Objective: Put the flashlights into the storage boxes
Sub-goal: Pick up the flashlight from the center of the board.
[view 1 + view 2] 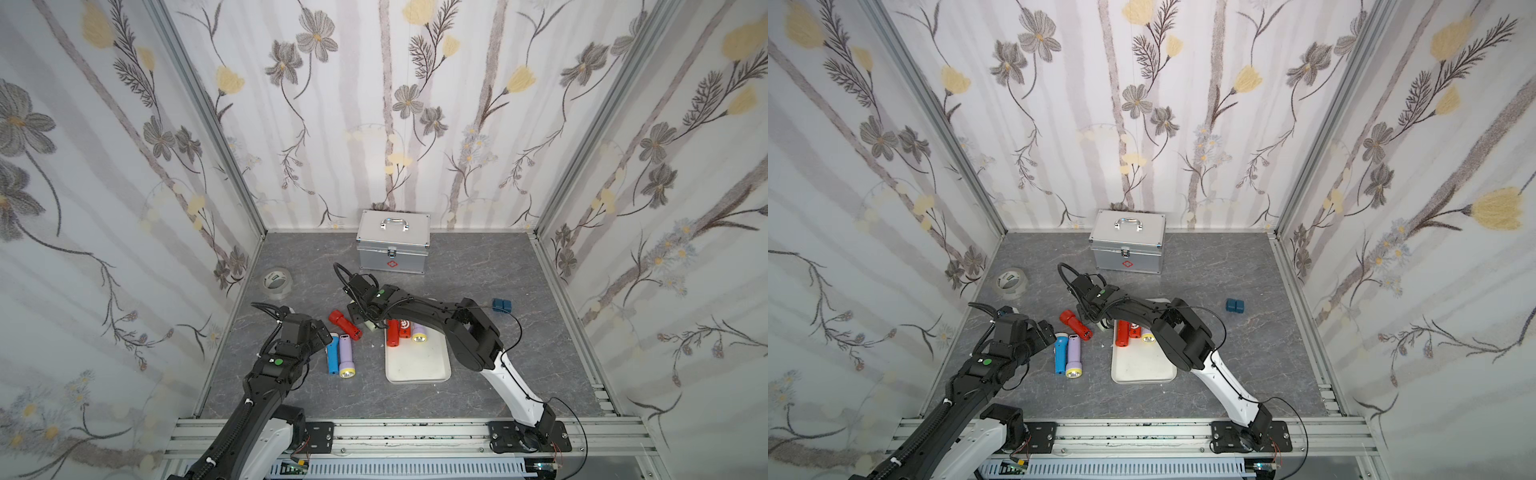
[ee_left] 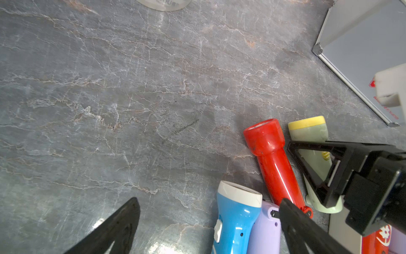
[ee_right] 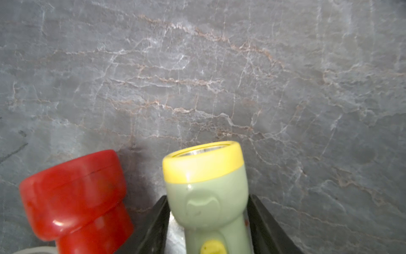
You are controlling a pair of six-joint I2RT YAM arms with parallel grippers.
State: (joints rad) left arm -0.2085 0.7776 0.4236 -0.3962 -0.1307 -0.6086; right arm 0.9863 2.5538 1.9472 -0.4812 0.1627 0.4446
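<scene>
Grey marble-veined tabletop (image 1: pixel 519 374) fills lower middle of both top views.

Directly on it:
- silver case (image 1: pixel 392 243) at far edge, centre of frame
- tape roll (image 1: pixel 276 282) left of case, near left wall
- two dark blue blocks (image 1: pixel 502 305), touching, right of centre
- white tray (image 1: pixel 419 365), lower centre
- red flashlight (image 1: pixel 344 324) left of tray, lying diagonal
- blue flashlight (image 1: pixel 332 357) and lilac flashlight (image 1: pixel 346 357) below red one, side by side, touching
- pale green flashlight (image 2: pixel 312 136) between red one and tray corner; resting or lifted, cannot tell
</scene>
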